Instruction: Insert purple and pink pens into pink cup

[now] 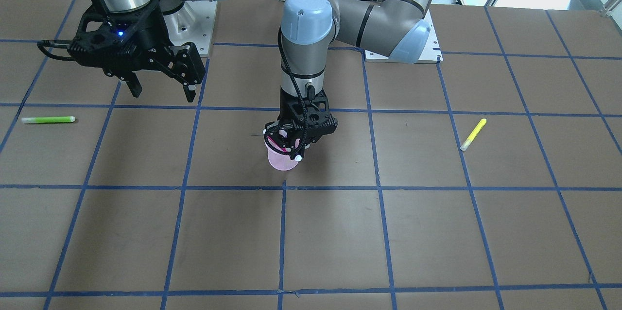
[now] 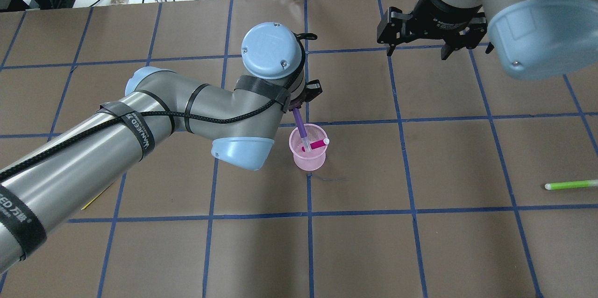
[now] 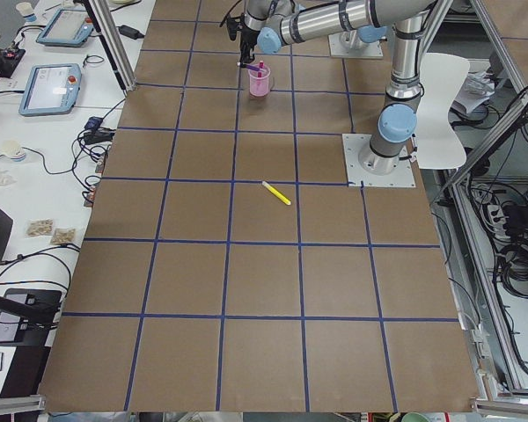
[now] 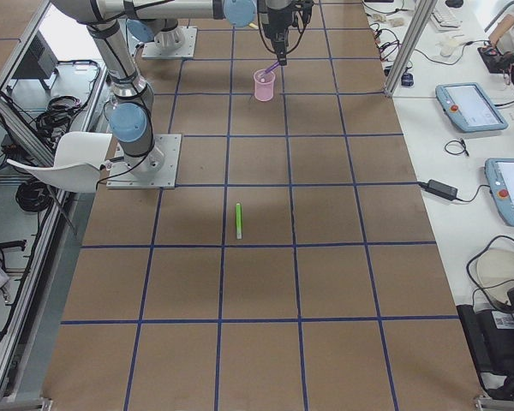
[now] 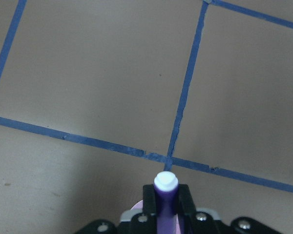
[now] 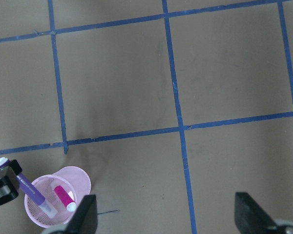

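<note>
The pink cup (image 2: 308,154) stands upright near the table's middle; it also shows in the front view (image 1: 282,160) and the right wrist view (image 6: 56,209). The pink pen (image 2: 316,144) leans inside it, white end up. My left gripper (image 1: 283,145) is right above the cup, shut on the purple pen (image 2: 300,130). The pen slants down with its lower end inside the cup. In the left wrist view the purple pen (image 5: 166,202) sits clamped between the fingers. My right gripper (image 2: 416,50) is open and empty, away from the cup on the robot's right.
A green pen (image 1: 47,119) lies on the table beyond the right gripper, also in the overhead view (image 2: 572,184). A yellow pen (image 1: 473,134) lies on the robot's left side. Brown table with blue tape grid; the arm bases stand at the robot's edge.
</note>
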